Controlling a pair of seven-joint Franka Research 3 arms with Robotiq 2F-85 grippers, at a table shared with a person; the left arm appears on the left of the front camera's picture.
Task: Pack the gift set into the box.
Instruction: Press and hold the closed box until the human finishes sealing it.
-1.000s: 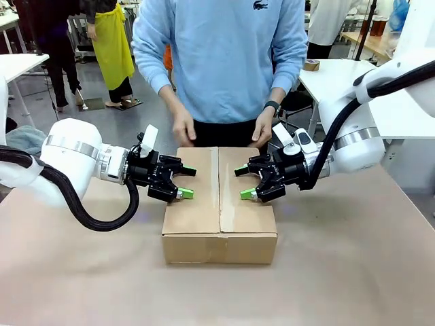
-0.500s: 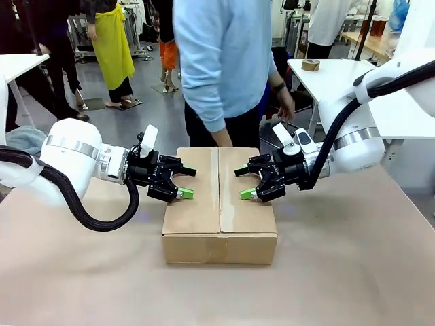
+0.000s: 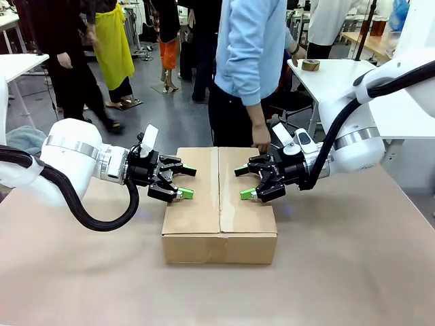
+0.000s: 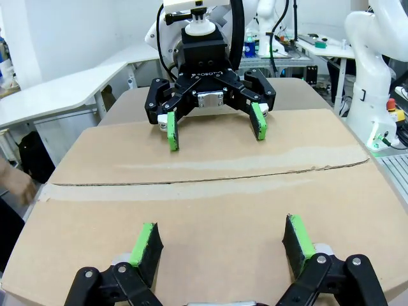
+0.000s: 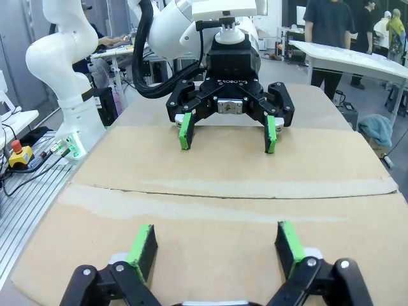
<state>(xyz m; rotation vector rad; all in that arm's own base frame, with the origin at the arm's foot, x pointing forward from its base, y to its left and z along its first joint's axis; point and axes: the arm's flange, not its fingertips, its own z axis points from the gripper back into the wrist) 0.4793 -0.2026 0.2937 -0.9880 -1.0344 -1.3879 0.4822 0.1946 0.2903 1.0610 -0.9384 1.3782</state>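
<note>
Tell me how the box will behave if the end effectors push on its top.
The box is corrugated cardboard with closed flaps, so it is probably stiff at the edges. The centre seam shows a slight gap and may give under pressure. It sits flat and low, so it would likely slide, not tip.

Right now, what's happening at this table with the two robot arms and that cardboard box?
A closed brown box sits mid-table, flaps shut along the centre seam. The left gripper and right gripper hover open over its top from opposite sides, facing each other and holding nothing. A person in a light blue top stands at the far edge, turned sideways, one hand hanging near the box's far end. Nobody is touching the box.
</note>
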